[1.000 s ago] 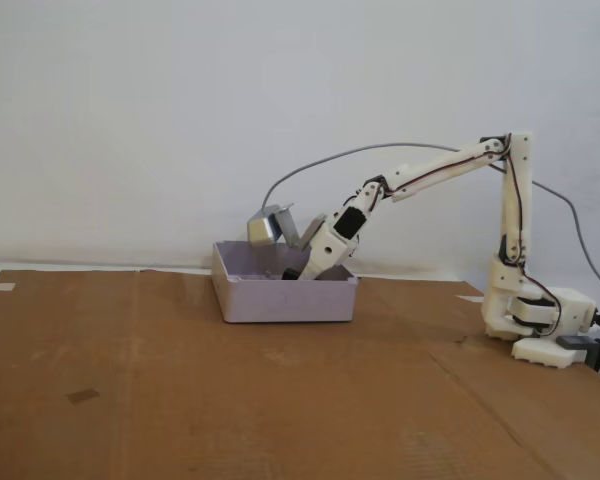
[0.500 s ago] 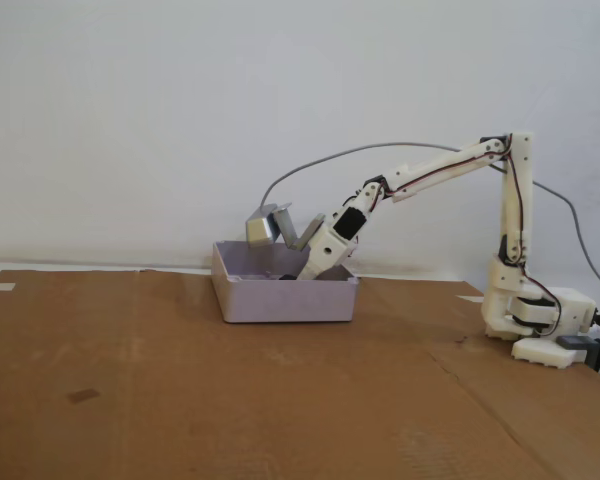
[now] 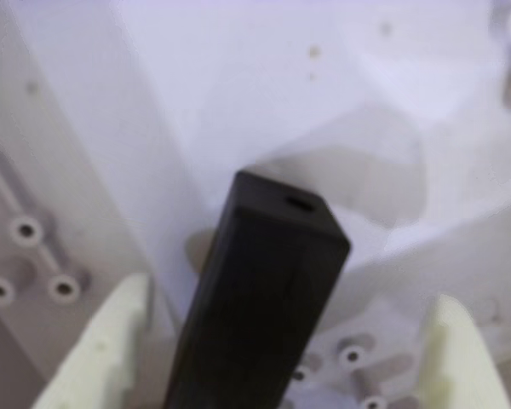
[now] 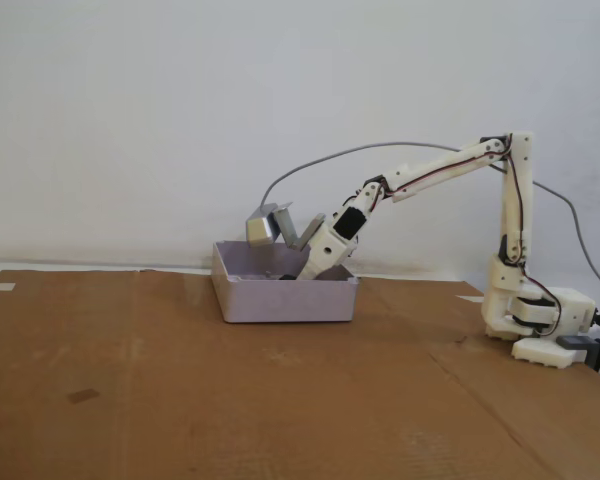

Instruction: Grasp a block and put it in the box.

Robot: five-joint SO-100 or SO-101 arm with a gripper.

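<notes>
Wrist view | block (image 3: pixel 264 298) between tool (image 3: pixel 277 358) fingers; seemingly untouched; tool spread apart

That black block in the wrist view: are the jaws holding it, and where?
Nothing is held. The jaws stand wide apart, and the black block stands between them untouched, inside the box.
</notes>
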